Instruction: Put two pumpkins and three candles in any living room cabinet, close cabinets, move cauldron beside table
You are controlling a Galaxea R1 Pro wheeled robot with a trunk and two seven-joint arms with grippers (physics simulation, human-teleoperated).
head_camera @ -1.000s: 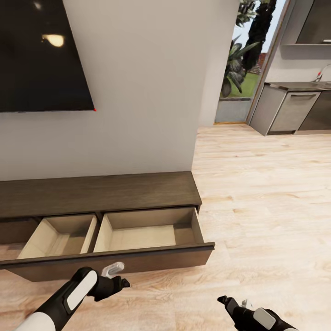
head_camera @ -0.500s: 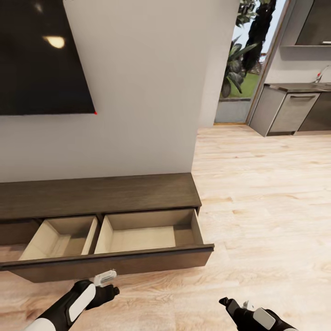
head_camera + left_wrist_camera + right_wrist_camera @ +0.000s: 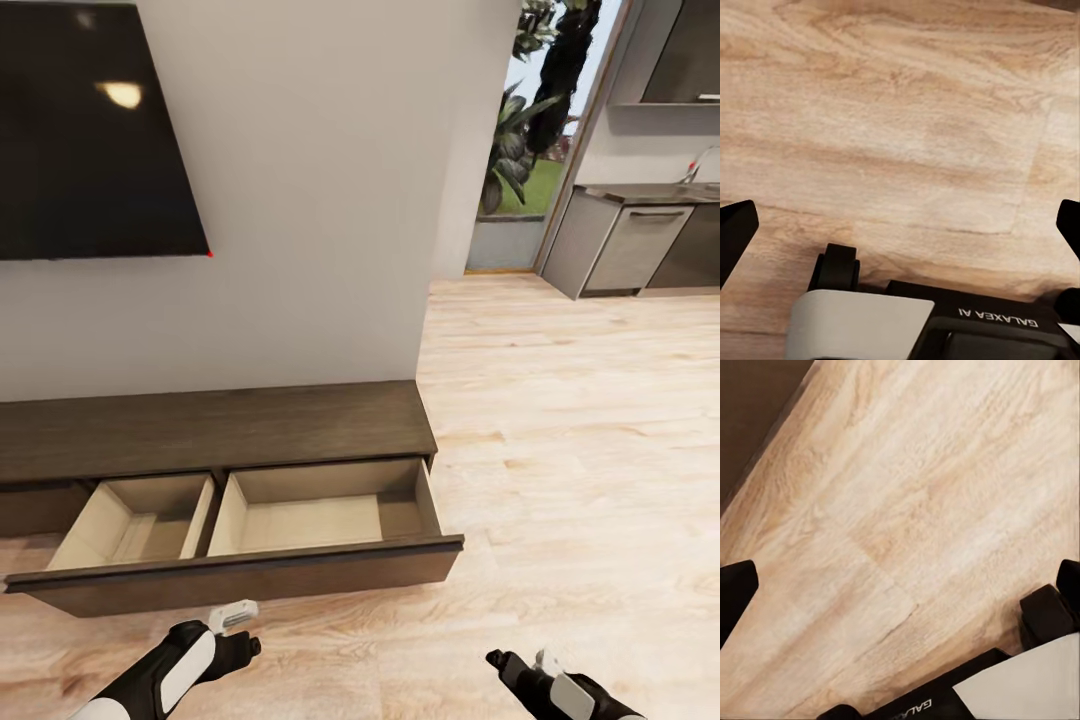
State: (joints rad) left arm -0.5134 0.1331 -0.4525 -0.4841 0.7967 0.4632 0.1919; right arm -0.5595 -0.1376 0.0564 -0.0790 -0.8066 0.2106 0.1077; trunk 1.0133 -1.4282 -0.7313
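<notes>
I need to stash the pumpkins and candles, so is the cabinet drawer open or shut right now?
Open. The cabinet has its drawer pulled out over the floor, both pale wood compartments exposed and, as far as visible, empty.

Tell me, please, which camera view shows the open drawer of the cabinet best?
The head view shows it best: the cabinet has its drawer pulled out, with the pale, empty interior in full sight. The right wrist view catches a dark brown corner that may be the cabinet front; the left wrist view looks at plank floor.
</notes>
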